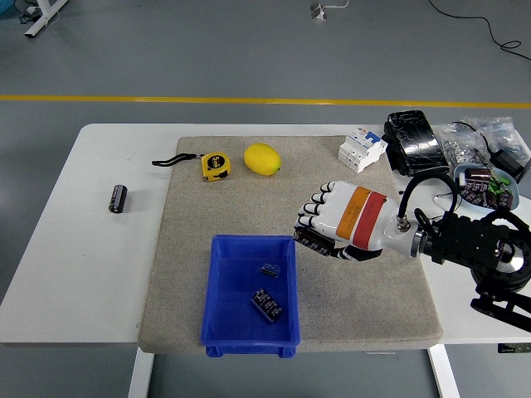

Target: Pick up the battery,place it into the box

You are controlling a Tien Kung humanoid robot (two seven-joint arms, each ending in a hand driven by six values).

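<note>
My right hand [318, 229], white with an orange and red wrist band, reaches in from the right over the grey mat. Its fingers are curled around a dark battery [313, 241], which shows only partly under them. The hand hovers just above the right top corner of the blue box [212, 290]. Two small dark parts [267, 305] lie inside the box. Another black cylindrical battery [119, 199] lies on the white table far to the left.
A yellow tape measure [216, 165] and a lemon [262, 159] lie at the mat's [191, 240] far side. A white circuit breaker [362, 149], a black pack [415, 143], plastic bags [481, 137] and a bowl of parts [485, 184] crowd the right.
</note>
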